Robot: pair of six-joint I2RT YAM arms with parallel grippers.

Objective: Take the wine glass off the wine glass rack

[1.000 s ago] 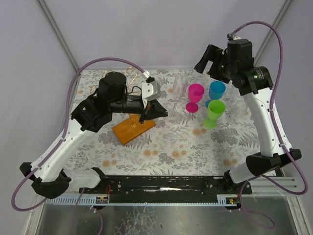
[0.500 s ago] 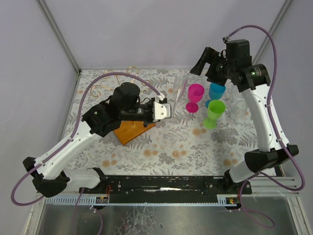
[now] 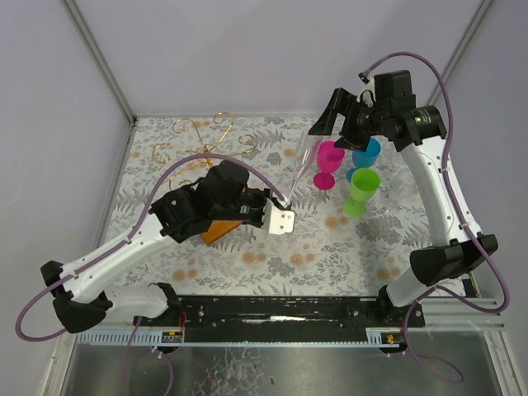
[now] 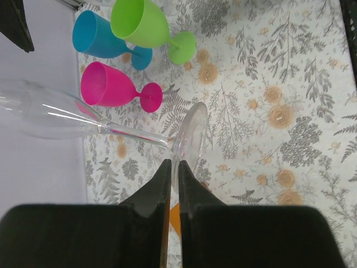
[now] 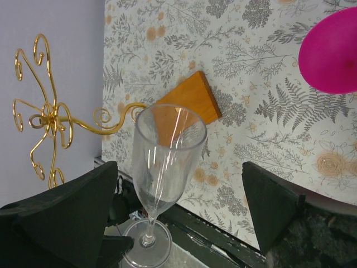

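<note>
A clear wine glass (image 3: 302, 161) hangs tilted above the table, free of the wine glass rack. My left gripper (image 3: 284, 203) is shut on the rim of its round foot (image 4: 189, 139); in the left wrist view the fingertips (image 4: 165, 167) pinch that edge, and the bowl (image 4: 50, 114) points left. The rack's gold wire arms (image 3: 198, 136) stand at the back left, and its orange wooden base (image 3: 214, 233) is partly under my left arm. My right gripper (image 3: 334, 115) is open, high beside the glass's mouth. In the right wrist view the glass (image 5: 167, 145) shows between its spread fingers (image 5: 72, 212).
Pink (image 3: 328, 161), blue (image 3: 365, 153) and green (image 3: 361, 190) plastic goblets stand close together right of the glass. They also show at the top left of the left wrist view, with the pink goblet (image 4: 109, 86) lowest. The floral tablecloth (image 3: 272, 256) covers the table.
My left arm has moved down and a little toward the near edge, lowering the glass and uncovering the rack's wire arms. My right arm has moved left toward the glass's mouth.
</note>
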